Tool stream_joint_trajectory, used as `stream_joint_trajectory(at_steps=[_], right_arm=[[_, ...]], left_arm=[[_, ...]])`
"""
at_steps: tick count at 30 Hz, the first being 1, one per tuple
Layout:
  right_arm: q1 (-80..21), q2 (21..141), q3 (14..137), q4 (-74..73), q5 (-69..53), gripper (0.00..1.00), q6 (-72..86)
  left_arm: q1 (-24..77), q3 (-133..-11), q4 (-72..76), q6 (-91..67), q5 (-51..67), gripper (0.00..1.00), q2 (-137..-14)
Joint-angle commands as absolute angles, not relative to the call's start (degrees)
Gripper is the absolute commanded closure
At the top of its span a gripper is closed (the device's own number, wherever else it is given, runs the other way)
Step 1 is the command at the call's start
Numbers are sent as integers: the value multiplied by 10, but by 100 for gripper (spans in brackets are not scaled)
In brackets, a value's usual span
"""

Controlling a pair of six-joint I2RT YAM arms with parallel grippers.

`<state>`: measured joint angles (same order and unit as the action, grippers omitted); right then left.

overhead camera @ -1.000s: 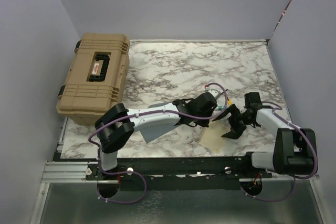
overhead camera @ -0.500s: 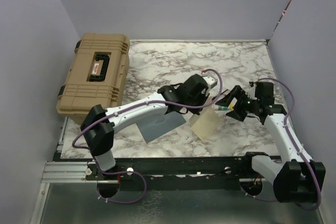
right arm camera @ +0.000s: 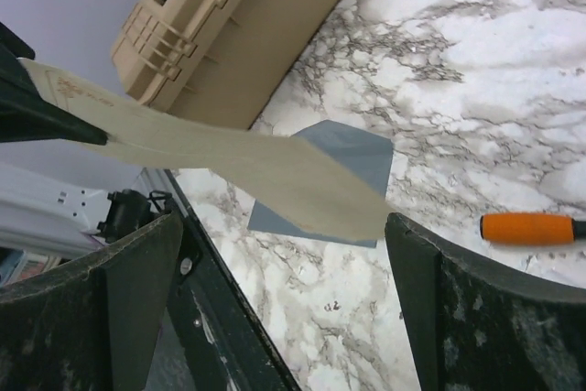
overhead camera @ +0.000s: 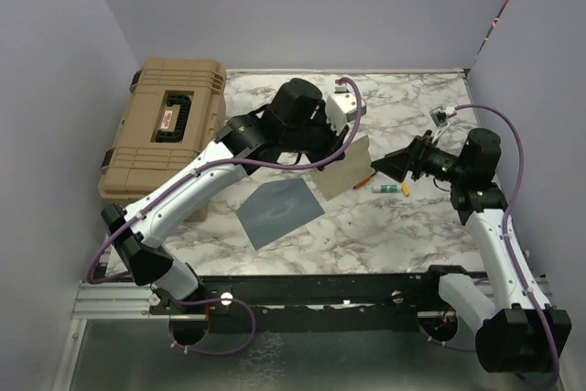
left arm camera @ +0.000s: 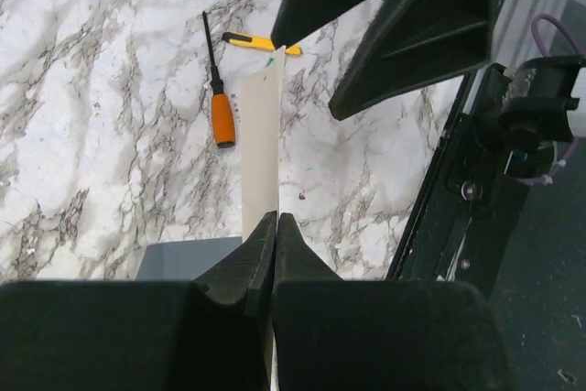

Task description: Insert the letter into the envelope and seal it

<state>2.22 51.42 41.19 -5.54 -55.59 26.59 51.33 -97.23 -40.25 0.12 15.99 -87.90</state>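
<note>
The cream-beige letter (overhead camera: 344, 169) hangs in the air above the table, and my left gripper (overhead camera: 337, 144) is shut on its upper edge. In the left wrist view the letter (left arm camera: 261, 144) runs edge-on out of my left gripper (left arm camera: 276, 219). The grey-blue envelope (overhead camera: 279, 211) lies flat on the marble below and left of the letter. My right gripper (overhead camera: 396, 165) stands open just right of the letter, holding nothing. Its view shows the letter (right arm camera: 229, 167) slanting across above the envelope (right arm camera: 359, 150), with the free lower corner between the fingers (right arm camera: 137, 299) of my right gripper (right arm camera: 284, 222).
A tan hard case (overhead camera: 166, 131) sits at the left of the marble table (overhead camera: 412, 103). An orange-handled screwdriver (overhead camera: 363, 180) and a small white tube (overhead camera: 392, 189) lie under the right gripper. Grey walls close in three sides. The black front rail (overhead camera: 320, 288) runs along the near edge.
My left arm has lifted the letter from the table's front up and back, over the envelope. My right arm has risen and moved toward the table's far side, still open.
</note>
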Motion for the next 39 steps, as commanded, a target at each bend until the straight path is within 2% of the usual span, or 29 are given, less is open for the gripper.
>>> stream_joint_trajectory(at_steps=[1,6,9,12,20,22,24,34,35,36,37,39], right_arm=[[14,547,435,21,-630,3,213],[-27,583,451,16,-687,5,164],[-64,589,462,-39,-719,7,124],[-89,594,466,-66,-737,14,108],[-93,601,468,-46,-747,55,145],[-93,609,476,-43,-742,80,153],[-93,616,481,-29,-730,98,167],[-93,623,457,180,-566,100,302],[-93,625,460,190,-557,100,306],[-93,627,466,196,-550,100,307],[-93,629,473,200,-545,100,306],[-93,631,491,203,-537,100,300]], left_arm=[[507,-1026,-494,73,212,100,-875],[504,-1043,-496,84,225,100,-860],[503,-1049,-495,84,227,100,-856],[502,-1051,-488,82,221,100,-851],[497,-1061,-471,83,214,100,-830],[496,-1060,-462,83,213,100,-826],[496,-1060,-456,84,214,100,-824],[490,-1079,-447,94,203,100,-824],[490,-1083,-447,94,199,95,-824],[490,-1087,-447,95,196,80,-821],[490,-1091,-447,95,194,50,-820],[490,-1098,-442,92,192,17,-815]])
